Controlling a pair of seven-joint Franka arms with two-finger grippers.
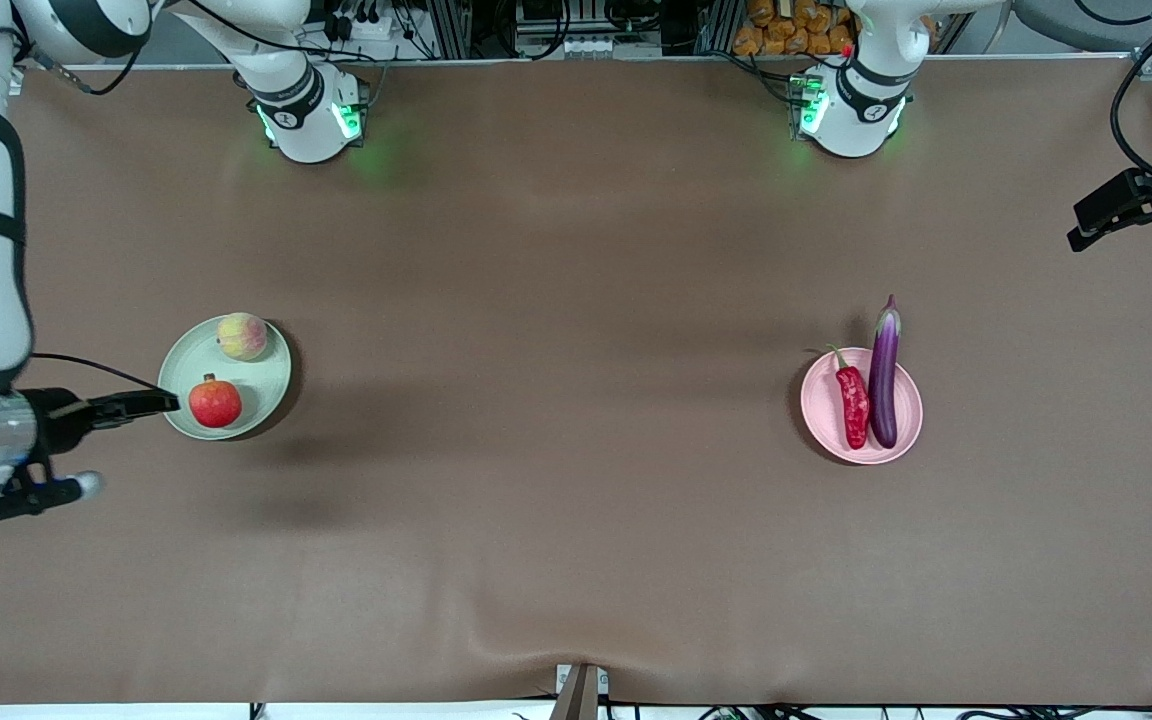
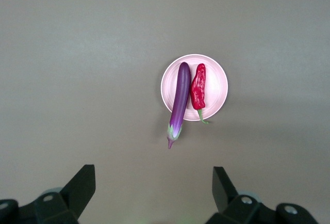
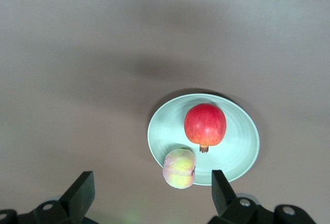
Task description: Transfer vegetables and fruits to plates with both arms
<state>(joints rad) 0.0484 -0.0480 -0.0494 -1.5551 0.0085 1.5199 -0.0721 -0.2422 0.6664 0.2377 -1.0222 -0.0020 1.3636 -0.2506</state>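
Observation:
The pale green plate (image 1: 266,380) holds the yellow-pink peach (image 1: 242,336) at its rim and the red pomegranate-like fruit (image 1: 215,401). The pale pink plate (image 1: 904,425) holds the red chili (image 1: 852,405) and the purple eggplant (image 1: 884,375), whose stem end sticks out over the rim. My right gripper (image 1: 126,408) hangs open and empty, high beside the green plate; its wrist view shows the gripper (image 3: 151,177), peach (image 3: 179,168), pomegranate (image 3: 205,123) and plate (image 3: 167,131). My left gripper (image 1: 1126,225) hangs open and empty, high over the left arm's end of the table; its wrist view shows the gripper (image 2: 153,175), eggplant (image 2: 180,97), chili (image 2: 198,85) and plate (image 2: 216,84).
A brown cloth covers the table, with a small wrinkle near a camera mount (image 1: 581,690) at the edge nearest the front camera. Cables and clutter line the edge by the arm bases (image 1: 306,120) (image 1: 851,115).

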